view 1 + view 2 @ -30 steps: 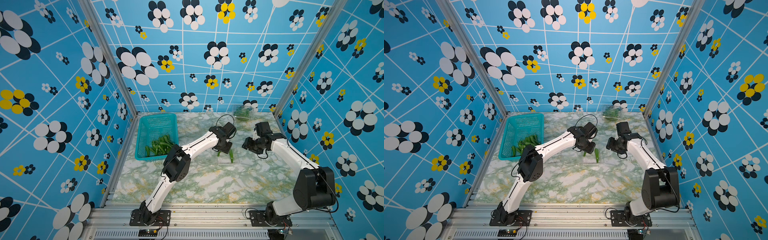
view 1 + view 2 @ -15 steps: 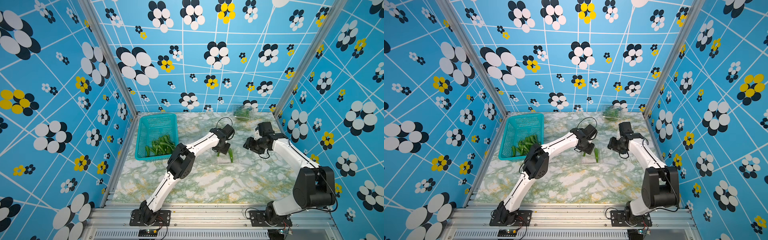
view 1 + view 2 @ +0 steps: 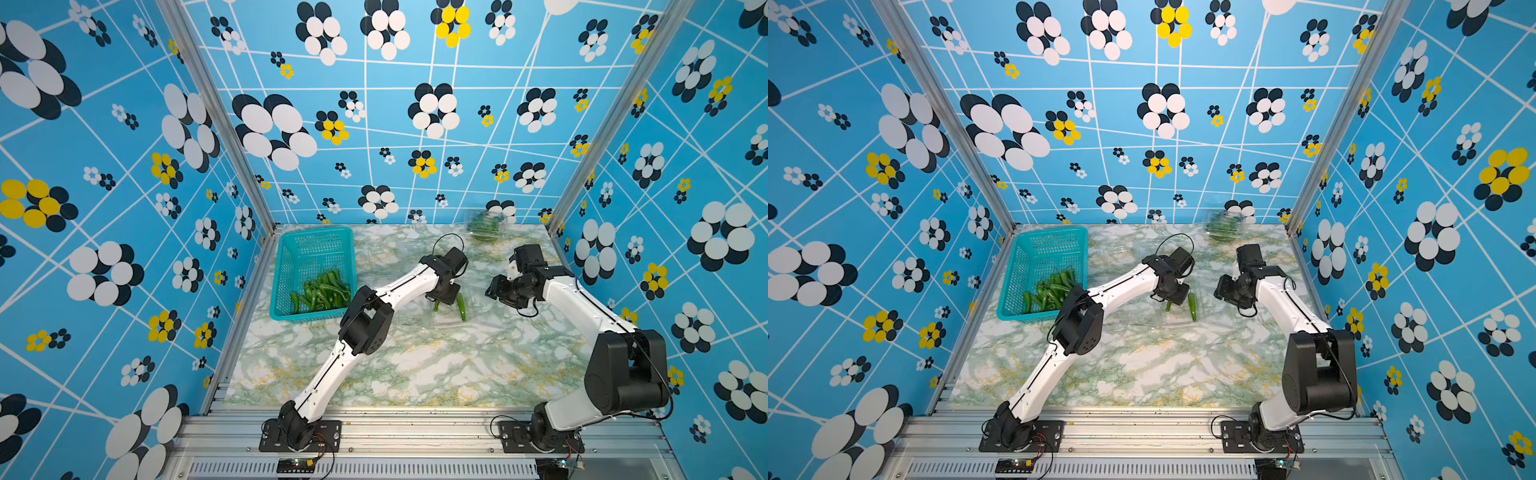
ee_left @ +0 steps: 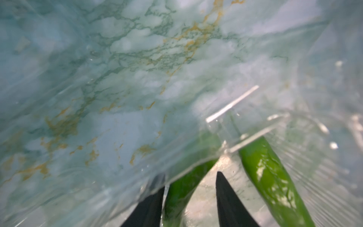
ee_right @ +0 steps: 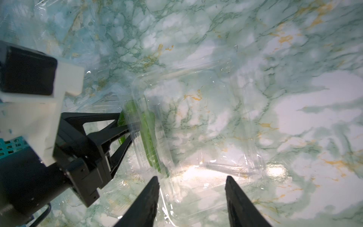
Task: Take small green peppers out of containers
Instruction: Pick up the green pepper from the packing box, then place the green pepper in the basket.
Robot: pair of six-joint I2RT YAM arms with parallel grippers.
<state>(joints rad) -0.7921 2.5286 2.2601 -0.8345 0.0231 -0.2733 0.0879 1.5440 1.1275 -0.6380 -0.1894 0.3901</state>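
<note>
One marble bench (image 3: 415, 365) is carrying a teal basket (image 3: 309, 255), left of centre, and a flimsy open clamshell (image 3: 446, 323), near mid-frame. Right pincer (image 5: 192, 176) is hovering agape, empty; left pincer (image 4: 190, 179), partly open, is straddling a light, slick pepper (image 4: 182, 186) inside it, likely best pinched mid-body.

A lab test cell: flower-patterned blue walls (image 3: 374, 137) on aluminium framing (image 3: 219, 116) enclose a marbled tabletop (image 3: 436, 365)
</note>
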